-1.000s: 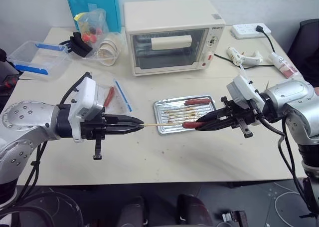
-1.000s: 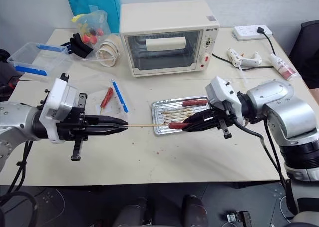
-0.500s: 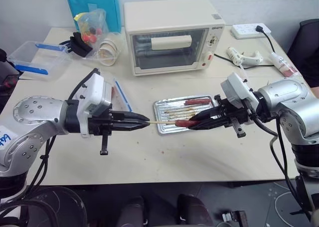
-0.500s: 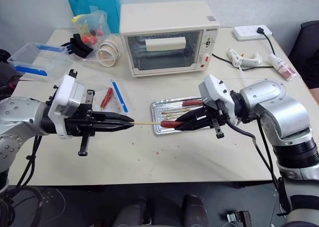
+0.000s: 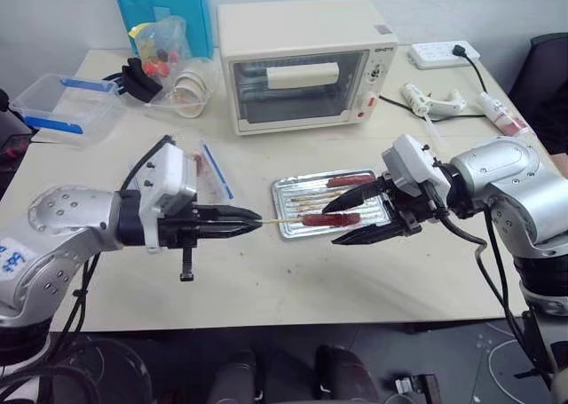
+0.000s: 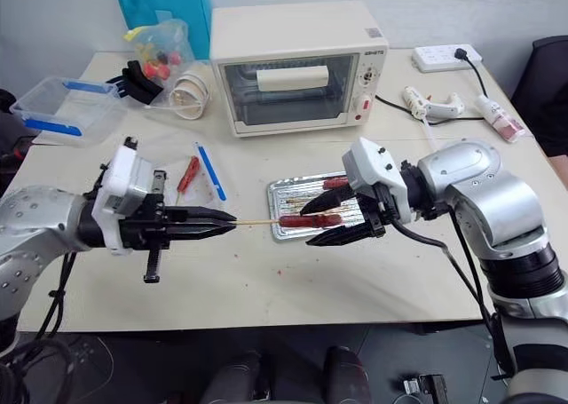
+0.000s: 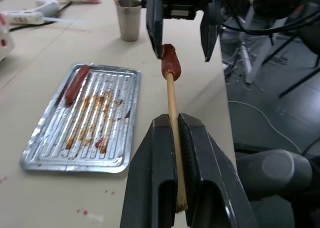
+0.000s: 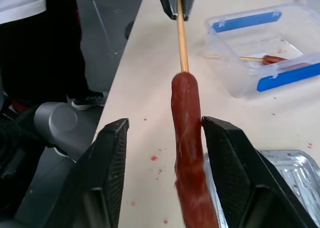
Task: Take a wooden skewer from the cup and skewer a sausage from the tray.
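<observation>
The skewer (image 5: 282, 218) is out of the cup (image 7: 129, 19) and clamped at its blunt end between the pressed-together fingers of the left gripper (image 5: 253, 220). It runs level above the table (image 5: 293, 289), pointing toward the right arm. The sausage (image 5: 330, 217) is threaded on its pointed end (the stick enters one end of the sausage, as the right wrist view shows) and hangs above the tray (image 5: 288, 227), near the tray's front edge.

The right gripper (image 5: 333, 224) stands spread, one finger on either side of the sausage. The right wrist view shows a clear gap on one side; on the other side the finger lies just beside the sausage, and contact cannot be ruled out. The sausage appears carried by the skewer alone.

Status of the task:
- Skewer taken from the cup: done.
- Sausage lifted off the tray: done.
- Sausage pierced: done, judging from the wrist views. How deep the tip sits cannot be told.

The second, lighter sausage (image 5: 351, 180) lies on the tray beside its back edge, untouched. The cup stands near the table's right edge, with at least one more stick in it.

Remaining, as a judgement: withdraw the right gripper clear of the sausage, then confirm that the sausage stays on the stick.
</observation>
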